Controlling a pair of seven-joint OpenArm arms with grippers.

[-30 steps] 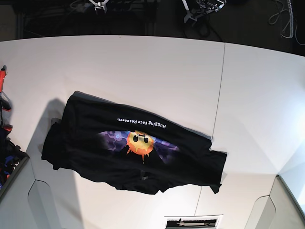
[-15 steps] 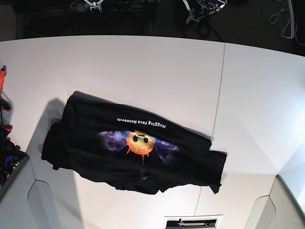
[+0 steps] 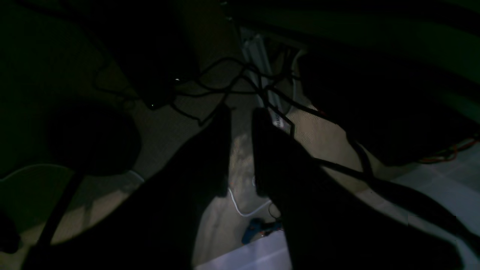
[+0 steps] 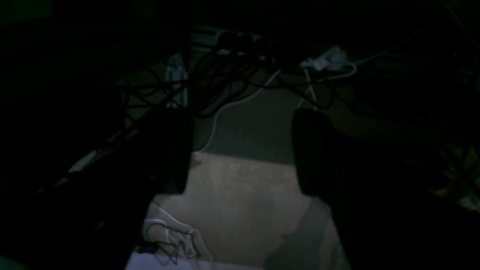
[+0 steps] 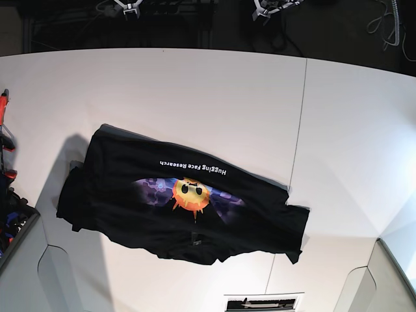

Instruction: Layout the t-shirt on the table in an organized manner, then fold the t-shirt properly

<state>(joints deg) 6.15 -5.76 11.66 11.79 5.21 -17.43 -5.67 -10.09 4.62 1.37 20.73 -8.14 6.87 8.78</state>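
Taking the t-shirt (image 5: pixel 175 195) as the landmark and reading the base view from left to right: off its left end, at the picture's edge, a cluster of orange and blue gear (image 5: pixel 6 188) sits beside the table (image 5: pixel 214 91). The black shirt itself lies on the white tabletop, slanting from upper left down to lower right, bunched and folded over on itself, with the white lettering (image 5: pixel 195 167) running along its upper fold and the orange sun-face graphic (image 5: pixel 190 195) just below that line. Right of the shirt's middle, a thin dark seam (image 5: pixel 299 123) crosses the tabletop and meets the cloth near its right end. Both arms are well apart from the shirt, beyond the far edge of the table. The right gripper (image 4: pixel 242 150), beyond the shirt's left half, has its jaws spread wide over dim floor and cables (image 4: pixel 225 75), with nothing between them. The left gripper (image 3: pixel 240 148), beyond the shirt's right half, shows its jaws parted by a narrow gap, also empty, over tangled cords (image 3: pixel 225 82).
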